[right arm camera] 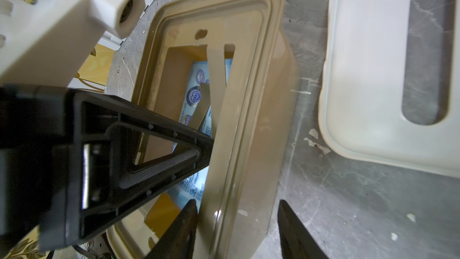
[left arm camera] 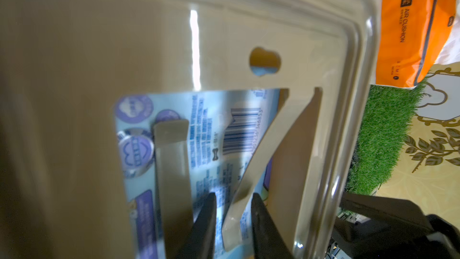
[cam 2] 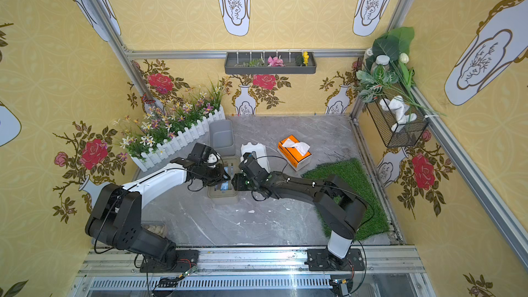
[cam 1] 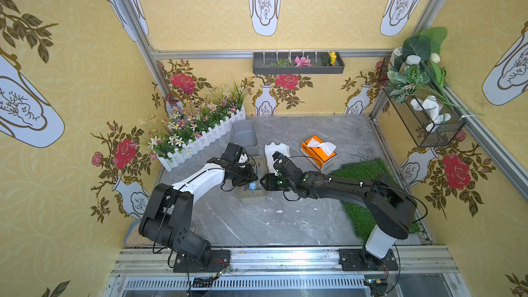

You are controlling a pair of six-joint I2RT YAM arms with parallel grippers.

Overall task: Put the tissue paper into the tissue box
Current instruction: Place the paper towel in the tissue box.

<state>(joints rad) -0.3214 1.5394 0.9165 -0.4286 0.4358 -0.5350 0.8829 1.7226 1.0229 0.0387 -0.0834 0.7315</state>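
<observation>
Tissue paper (left arm camera: 211,133) is seated in tissue box (right arm camera: 249,120). Left gripper (left arm camera: 232,195) is set narrowly around strap (left arm camera: 276,140), grip unconfirmed. Right gripper (right arm camera: 236,203) is spread astride box wall, empty. Strap securing is judged next.

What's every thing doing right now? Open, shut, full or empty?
tissue box, open, lid off
blue tissue pack, inside the box
white lid, off, lying beside the box
orange tissue pack, tissue sticking out
grey bin, empty
left gripper, narrow, around a box strap
right gripper, open, astride the box wall
</observation>
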